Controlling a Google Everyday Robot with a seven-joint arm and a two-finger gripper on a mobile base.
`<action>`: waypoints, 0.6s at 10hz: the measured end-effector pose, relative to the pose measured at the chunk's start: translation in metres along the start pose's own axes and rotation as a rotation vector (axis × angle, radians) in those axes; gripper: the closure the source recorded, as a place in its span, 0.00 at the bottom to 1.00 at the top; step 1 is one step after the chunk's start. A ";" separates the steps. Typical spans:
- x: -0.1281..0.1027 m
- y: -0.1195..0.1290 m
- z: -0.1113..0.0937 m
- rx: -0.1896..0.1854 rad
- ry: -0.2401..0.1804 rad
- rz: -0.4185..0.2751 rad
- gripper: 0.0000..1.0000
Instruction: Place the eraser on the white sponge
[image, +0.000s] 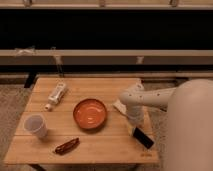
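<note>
Gripper (136, 125) sits just above eraser (145, 138) on wooden table (100, 146) (grip state: cannot tell); placing on white sponge (119, 106) not yet done
</note>
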 end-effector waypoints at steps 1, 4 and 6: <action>0.002 -0.001 -0.002 -0.001 0.005 0.004 0.57; 0.007 -0.003 -0.009 0.002 0.007 0.017 0.87; 0.008 -0.004 -0.015 0.007 0.005 0.026 1.00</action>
